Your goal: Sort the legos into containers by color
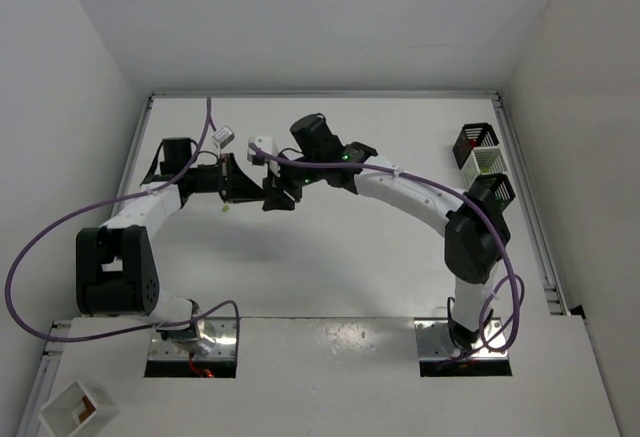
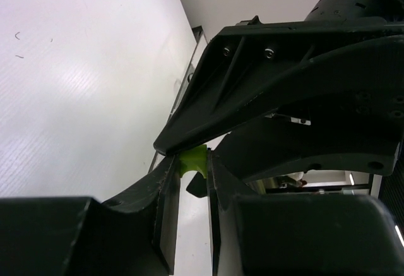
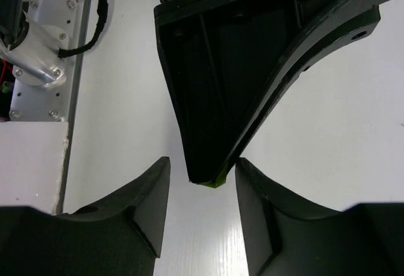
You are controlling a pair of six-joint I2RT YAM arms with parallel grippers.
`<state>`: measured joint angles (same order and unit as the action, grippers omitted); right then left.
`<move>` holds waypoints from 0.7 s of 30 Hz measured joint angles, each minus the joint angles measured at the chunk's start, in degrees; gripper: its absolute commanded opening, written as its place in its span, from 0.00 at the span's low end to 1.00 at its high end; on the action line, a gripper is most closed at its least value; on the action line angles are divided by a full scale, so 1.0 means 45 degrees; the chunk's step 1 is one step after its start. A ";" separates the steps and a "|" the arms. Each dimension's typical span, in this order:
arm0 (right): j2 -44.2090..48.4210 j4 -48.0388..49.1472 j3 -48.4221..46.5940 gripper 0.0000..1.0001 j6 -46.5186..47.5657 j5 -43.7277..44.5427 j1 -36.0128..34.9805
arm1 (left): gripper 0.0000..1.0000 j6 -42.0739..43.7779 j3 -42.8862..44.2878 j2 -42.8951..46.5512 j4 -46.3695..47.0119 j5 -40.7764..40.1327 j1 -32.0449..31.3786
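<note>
The left pincer (image 2: 191, 172) was pressed together on a lime-green lego (image 2: 192, 161), which sat pinched at the very tips of its two fingers (image 2: 165, 206), clear of the surface (image 1: 330, 257). In the left wrist view the brick showed just below the middle of the frame, only its upper part visible above the fingertips.

The right pincer (image 3: 202, 162) was spread. In the right wrist view its two fingers (image 3: 148, 206) rose from the bottom of the frame with a wide gap between them. The tip of the left pincer came down from the top of the frame into that gap, a sliver of lime green at its end. Neither right finger touched the brick in that view. In the left wrist view the right pincer's fingers filled the upper right of the frame. One of them ended just above the lego; whether it touched the brick I cannot tell.

From the top camera the two pincers met slightly left of centre, in the upper half of the frame, with both arms curving in from the bottom corners.

At the right edge of the surface stood three containers in a column: a black bin (image 1: 473, 139) with a spot of red inside, a white bin (image 1: 488, 162) just below it, and another black bin (image 1: 493, 192) beside the right arm's elbow. A white box (image 1: 78, 409) sat in the lower left corner.
</note>
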<state>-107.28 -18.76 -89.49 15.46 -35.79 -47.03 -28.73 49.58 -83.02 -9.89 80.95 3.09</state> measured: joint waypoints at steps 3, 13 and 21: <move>-0.0015 0.0068 0.0000 0.25 0.0097 0.0214 0.0015 | 0.08 -0.0005 -0.0024 0.0000 -0.0049 0.0034 0.0000; 0.0029 -0.0039 -0.0015 0.00 -0.0024 0.0321 0.0015 | 0.99 0.0330 -0.0311 0.0078 0.0063 -0.1258 0.0136; 0.1171 0.0058 0.1175 0.00 -0.0481 0.0899 0.0879 | 0.99 0.0384 -0.1039 0.2409 0.0068 -0.2613 0.0602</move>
<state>-102.02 -18.50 -84.20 13.30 -31.75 -43.07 -27.00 44.91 -72.18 -9.58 69.19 5.80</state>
